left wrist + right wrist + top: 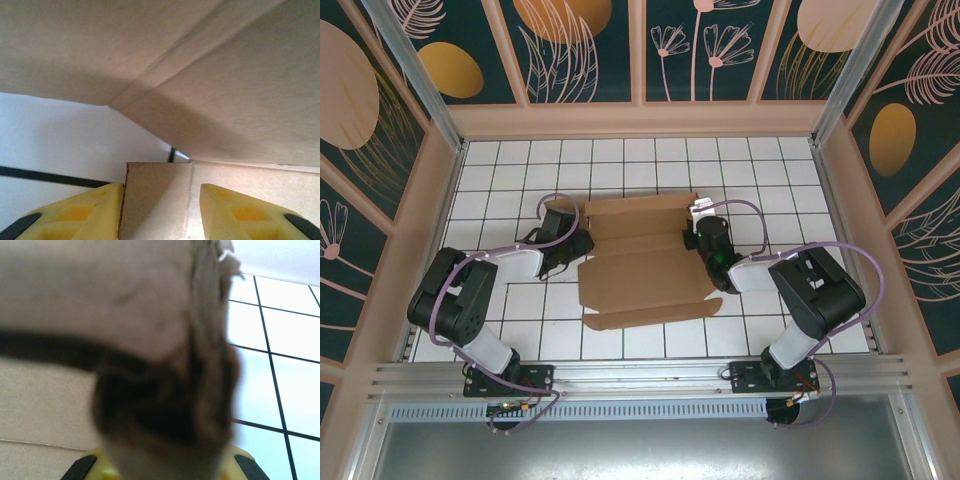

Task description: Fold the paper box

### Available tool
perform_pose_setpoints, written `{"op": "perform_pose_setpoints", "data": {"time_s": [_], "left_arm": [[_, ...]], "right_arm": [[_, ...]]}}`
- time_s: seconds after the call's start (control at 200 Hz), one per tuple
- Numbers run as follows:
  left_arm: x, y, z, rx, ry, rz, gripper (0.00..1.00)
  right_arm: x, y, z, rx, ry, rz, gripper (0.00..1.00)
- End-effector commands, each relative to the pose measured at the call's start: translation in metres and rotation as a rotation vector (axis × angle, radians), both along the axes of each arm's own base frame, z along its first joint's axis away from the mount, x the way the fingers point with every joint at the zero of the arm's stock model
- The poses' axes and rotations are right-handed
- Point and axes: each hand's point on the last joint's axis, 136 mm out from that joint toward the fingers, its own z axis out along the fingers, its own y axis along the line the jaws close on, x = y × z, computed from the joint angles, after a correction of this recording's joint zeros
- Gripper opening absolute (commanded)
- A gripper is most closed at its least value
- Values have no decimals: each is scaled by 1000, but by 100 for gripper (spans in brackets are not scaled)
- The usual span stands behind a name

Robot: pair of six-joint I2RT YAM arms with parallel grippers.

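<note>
The paper box [640, 275] is a brown corrugated sheet lying partly folded at the middle of the white tiled table, its back panel raised. My left gripper [568, 248] is at the sheet's left edge. In the left wrist view the yellow fingers [95, 207] stand apart with a small flap [155, 195] between them; the left finger touches that flap's edge, and a big panel [225, 75] leans overhead. My right gripper [700, 230] is at the box's right side. In the right wrist view it [165, 462] is shut on a blurred, crumpled flap [150, 315] of the box.
The tiled tabletop [520, 170] is fenced by patterned walls at the back and both sides. An aluminium rail [640, 378] with both arm bases runs along the near edge. Purple cables loop from each arm. Bare tiles lie behind and in front of the box.
</note>
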Motion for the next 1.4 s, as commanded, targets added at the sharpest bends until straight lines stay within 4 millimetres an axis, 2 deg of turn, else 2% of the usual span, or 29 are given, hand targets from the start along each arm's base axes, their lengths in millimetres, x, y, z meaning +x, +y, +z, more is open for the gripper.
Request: {"op": "perform_pose_setpoints", "data": {"time_s": [0.0, 0.09, 0.445, 0.585, 0.6, 0.696, 0.746, 0.791, 0.856, 0.871, 0.951, 1.051, 1.141, 1.221, 1.236, 1.266, 1.396], "left_arm": [[7, -27, 33, -146, -96, -64, 44], [9, -33, 38, -187, -109, -79, 44], [8, -49, 23, -267, -70, -106, 43], [7, -61, 11, -267, -37, -133, 43], [5, -62, 1, -259, -12, -135, 43], [1, -73, -14, -238, 29, -166, 43], [-1, -76, -15, -232, 38, -176, 43], [0, -75, -8, -230, 26, -175, 42], [0, -67, 2, -185, -5, -171, 43], [1, -65, 13, -178, -31, -173, 43], [1, -54, 36, -118, -85, -167, 43], [-10, -36, 54, -59, -136, -156, 43], [-25, -26, 63, -27, -169, -180, 43], [-33, -6, 71, 48, -178, -149, 43], [-34, -2, 74, 60, -185, -141, 42], [-36, 9, 80, 81, -195, -113, 42], [-34, 61, 122, 86, -304, 60, 39]], "right_arm": [[-4, 12, 5, 13, 10, 45, 0], [-4, 13, 4, 17, 12, 45, 0], [-5, 13, 2, 11, 18, 46, 0], [-5, 14, 1, 9, 21, 45, 0], [-5, 14, 1, 7, 20, 45, 0], [-4, 13, 1, -2, 23, 39, 0], [-4, 11, 1, -10, 23, 31, 0], [-2, 9, 2, -19, 21, 20, 0], [0, 4, 5, -29, 13, 0, 0], [0, 3, 6, -28, 10, -3, 0], [4, -1, 11, -21, 5, -22, 0], [9, -6, 16, -8, 5, -39, 0], [11, -4, 17, 2, 15, -38, 0], [13, -3, 19, 10, 20, -41, 0], [17, -13, 19, 11, 21, -65, 0], [18, -15, 19, 14, 21, -70, 0], [16, -16, 20, 23, 17, -68, 0]]}}
